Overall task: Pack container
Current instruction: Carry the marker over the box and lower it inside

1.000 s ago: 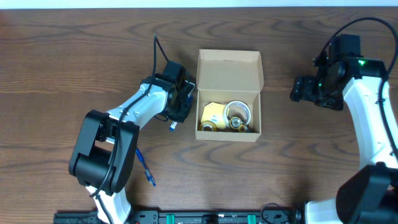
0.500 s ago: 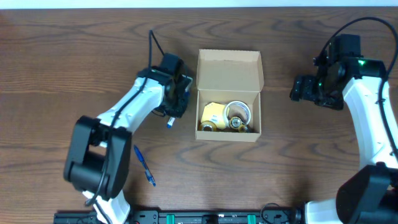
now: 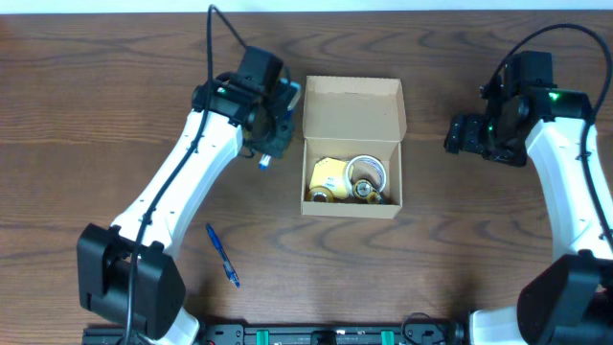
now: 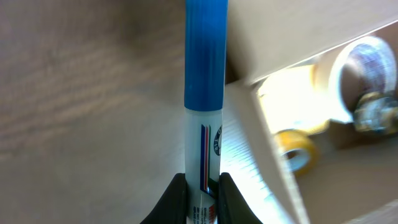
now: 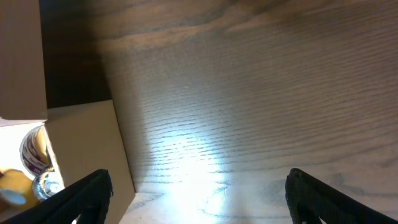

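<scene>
A blue-capped marker (image 4: 205, 81) is grasped in the left hand (image 4: 202, 194), with the container (image 3: 351, 105) just beside it. The right hand (image 5: 199, 193) is held released.

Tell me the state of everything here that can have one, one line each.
container: open, flap lid folded back, tape rolls inside.
left gripper: shut on the marker.
marker: cap on, held beside the container's left wall.
right gripper: open, empty, right of the container.
pen: lying loose on the table.
</scene>
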`<act>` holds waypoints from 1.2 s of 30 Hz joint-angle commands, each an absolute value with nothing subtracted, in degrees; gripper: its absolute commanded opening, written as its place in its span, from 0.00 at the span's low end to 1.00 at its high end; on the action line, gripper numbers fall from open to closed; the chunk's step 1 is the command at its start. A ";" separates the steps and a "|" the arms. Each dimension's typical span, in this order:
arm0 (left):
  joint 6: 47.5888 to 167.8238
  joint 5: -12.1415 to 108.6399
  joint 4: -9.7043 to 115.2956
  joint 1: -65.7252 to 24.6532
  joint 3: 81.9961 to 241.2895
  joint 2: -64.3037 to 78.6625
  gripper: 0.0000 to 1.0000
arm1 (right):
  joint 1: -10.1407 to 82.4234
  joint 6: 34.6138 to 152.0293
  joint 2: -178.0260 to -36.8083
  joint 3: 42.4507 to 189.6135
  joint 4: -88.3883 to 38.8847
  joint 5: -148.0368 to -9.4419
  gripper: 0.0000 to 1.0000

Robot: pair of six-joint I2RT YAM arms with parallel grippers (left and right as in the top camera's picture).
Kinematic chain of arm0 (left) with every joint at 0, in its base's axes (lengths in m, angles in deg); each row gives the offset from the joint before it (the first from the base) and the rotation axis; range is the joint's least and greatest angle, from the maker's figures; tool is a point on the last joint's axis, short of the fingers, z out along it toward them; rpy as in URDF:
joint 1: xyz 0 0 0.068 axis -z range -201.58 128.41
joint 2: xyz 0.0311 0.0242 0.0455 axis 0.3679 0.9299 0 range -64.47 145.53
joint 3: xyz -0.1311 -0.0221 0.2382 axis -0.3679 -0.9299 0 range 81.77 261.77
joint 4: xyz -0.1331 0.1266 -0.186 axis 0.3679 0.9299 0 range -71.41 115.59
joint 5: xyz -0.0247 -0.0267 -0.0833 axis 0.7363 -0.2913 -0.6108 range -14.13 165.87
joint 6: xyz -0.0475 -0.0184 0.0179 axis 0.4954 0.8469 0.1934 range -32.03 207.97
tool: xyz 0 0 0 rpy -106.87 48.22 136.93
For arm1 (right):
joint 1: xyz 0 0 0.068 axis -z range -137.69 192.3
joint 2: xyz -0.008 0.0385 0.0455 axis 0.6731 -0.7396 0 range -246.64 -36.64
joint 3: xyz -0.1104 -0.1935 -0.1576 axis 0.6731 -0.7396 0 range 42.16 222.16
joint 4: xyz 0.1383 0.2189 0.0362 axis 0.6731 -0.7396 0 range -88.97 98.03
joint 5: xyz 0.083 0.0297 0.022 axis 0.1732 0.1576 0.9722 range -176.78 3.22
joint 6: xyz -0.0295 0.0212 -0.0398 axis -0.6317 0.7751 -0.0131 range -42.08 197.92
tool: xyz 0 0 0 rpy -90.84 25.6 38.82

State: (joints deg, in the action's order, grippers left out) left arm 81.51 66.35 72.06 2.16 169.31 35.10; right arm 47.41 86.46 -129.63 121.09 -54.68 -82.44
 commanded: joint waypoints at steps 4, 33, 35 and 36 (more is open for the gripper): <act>78.10 65.43 71.87 7.89 176.02 34.34 0.12 | 47.04 86.00 -129.66 121.00 -54.40 -82.18 0.89; 51.68 47.94 74.14 13.57 176.02 44.87 0.11 | 54.29 85.98 -129.66 121.44 -50.71 -78.12 0.91; 49.91 47.97 74.55 13.83 176.02 45.59 0.12 | 54.29 85.98 -129.66 121.44 -51.14 -78.12 0.92; 48.62 47.94 74.97 13.83 176.02 45.96 0.13 | 54.29 85.98 -129.66 121.44 -51.38 -78.14 0.91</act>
State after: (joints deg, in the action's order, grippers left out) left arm 52.73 48.82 74.29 13.42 175.13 44.50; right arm 53.97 86.44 -129.63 121.09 -51.03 -79.58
